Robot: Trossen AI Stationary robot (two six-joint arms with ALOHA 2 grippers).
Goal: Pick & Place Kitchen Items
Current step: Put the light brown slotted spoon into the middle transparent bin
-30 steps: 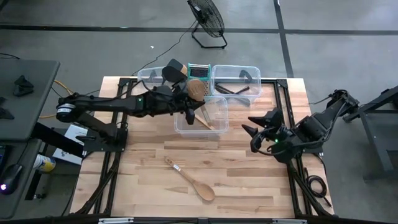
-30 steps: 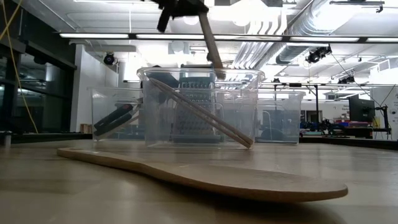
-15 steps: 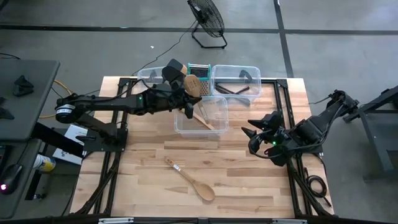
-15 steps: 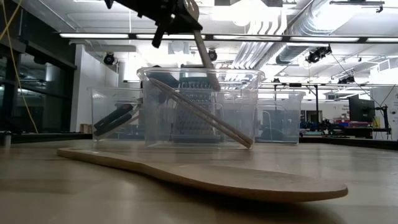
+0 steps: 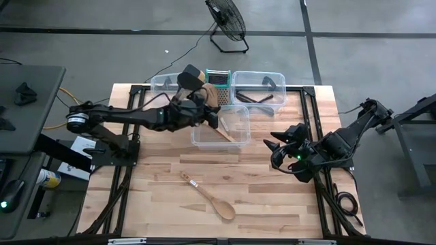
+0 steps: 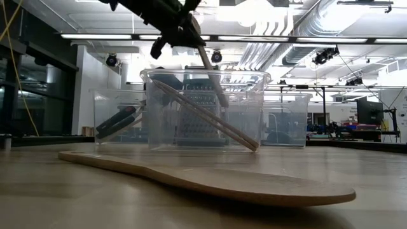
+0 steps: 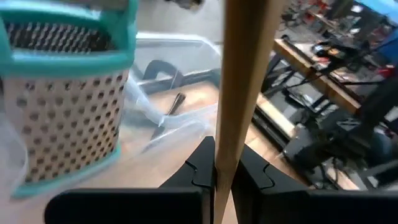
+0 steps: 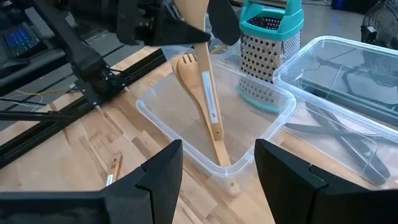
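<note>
A wooden utensil (image 8: 198, 25) of pale, smooth wood is pinched by its long handle between the pressed-together fingers of the left gripper (image 5: 204, 109), its handle slanting down into the front clear bin (image 5: 238, 139). In the left wrist view the handle (image 7: 242, 74) runs straight up from between the two dark fingers (image 7: 199, 171). From the table centre, this all sits at about twelve o'clock.

Inside that same bin lies a wooden fork-spoon (image 8: 202, 93), head with short tines, leaning against the bin's near corner. On the open table at about six o'clock lies one wooden spoon (image 5: 208, 195), oval bowl pointing toward five o'clock.

I count three clear bins: the front one, a back right one (image 5: 279, 80) holding black-handled tools (image 5: 255, 99), and a back left one (image 5: 158, 83) with a black utensil (image 5: 190, 75) sticking out. I cannot tell how many tools the back bins hold. One metal grater (image 8: 267, 53) with a teal top stands upright between the back bins.

The right gripper (image 5: 278, 143) hovers at about three o'clock, fingers spread, holding nothing.
</note>
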